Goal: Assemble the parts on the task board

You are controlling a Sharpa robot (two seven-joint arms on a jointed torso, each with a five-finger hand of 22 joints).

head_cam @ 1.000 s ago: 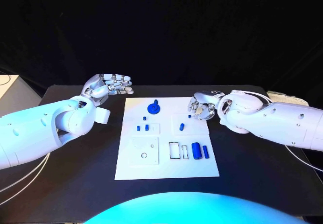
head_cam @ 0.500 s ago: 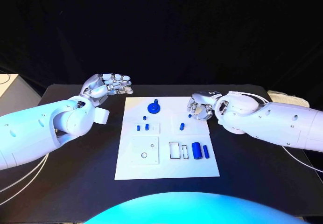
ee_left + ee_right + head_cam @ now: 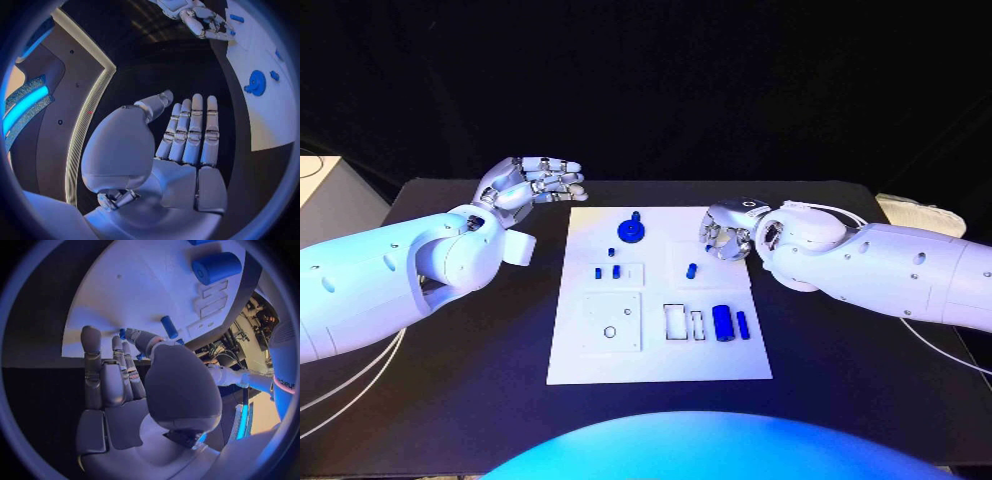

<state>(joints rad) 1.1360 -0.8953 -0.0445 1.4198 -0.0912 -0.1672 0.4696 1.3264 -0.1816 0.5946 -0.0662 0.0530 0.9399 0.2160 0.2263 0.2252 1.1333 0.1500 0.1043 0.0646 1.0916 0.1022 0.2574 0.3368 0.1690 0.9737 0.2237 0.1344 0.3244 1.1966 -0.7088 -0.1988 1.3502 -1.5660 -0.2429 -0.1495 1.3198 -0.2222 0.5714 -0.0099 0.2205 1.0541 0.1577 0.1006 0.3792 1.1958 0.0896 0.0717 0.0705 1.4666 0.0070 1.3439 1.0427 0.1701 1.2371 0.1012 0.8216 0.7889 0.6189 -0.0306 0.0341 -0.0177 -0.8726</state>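
The white task board [image 3: 661, 352] lies in the middle of the black table. A blue disc with a knob [image 3: 632, 232] sits near its far edge. Two small blue pegs [image 3: 606, 272] and a single peg [image 3: 691, 269] stand mid-board. A thick blue cylinder [image 3: 721, 322] and a thin one [image 3: 741, 324] lie at the right. My left hand [image 3: 531, 182] hovers off the board's far left corner and holds nothing, its fingers [image 3: 190, 130] straight. My right hand [image 3: 728, 228] hangs over the board's right edge, also holding nothing, its fingers [image 3: 103, 370] curled above the board [image 3: 144, 285].
Pale recessed slots [image 3: 684, 321] lie left of the thick cylinder, and a square plate with holes [image 3: 610, 322] lies at the board's left. A pale object [image 3: 913, 213] sits at the table's far right corner. Bare black table [image 3: 459, 370] flanks the board.
My right arm has eased a little leftward toward the board, with the hand now slightly further over its right edge. The left hand and the parts have not moved.
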